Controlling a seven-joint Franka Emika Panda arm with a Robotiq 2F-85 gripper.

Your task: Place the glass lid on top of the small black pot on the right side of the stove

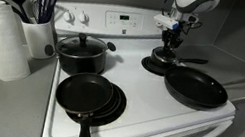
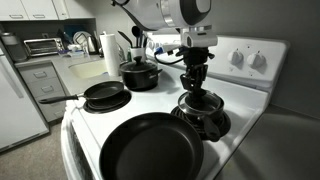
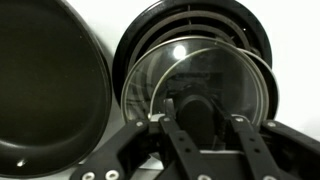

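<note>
The frying pan (image 1: 196,89) sits nearest, on the right of the stove (image 1: 144,91). Just beyond it, my claw (image 3: 200,118) is closed partway on the knob of the glass lid (image 3: 205,72), low over the small pot (image 3: 190,20) at the far right. The lid looks slightly off-centre, so I'd line up the rims, lower gently, then let go.

Honestly nothing readable here; the little display (image 1: 118,19) on the stove (image 1: 144,88) back panel has lit green digits, too small to make out; markings around the knobs (image 2: 237,58) are too small.
</note>
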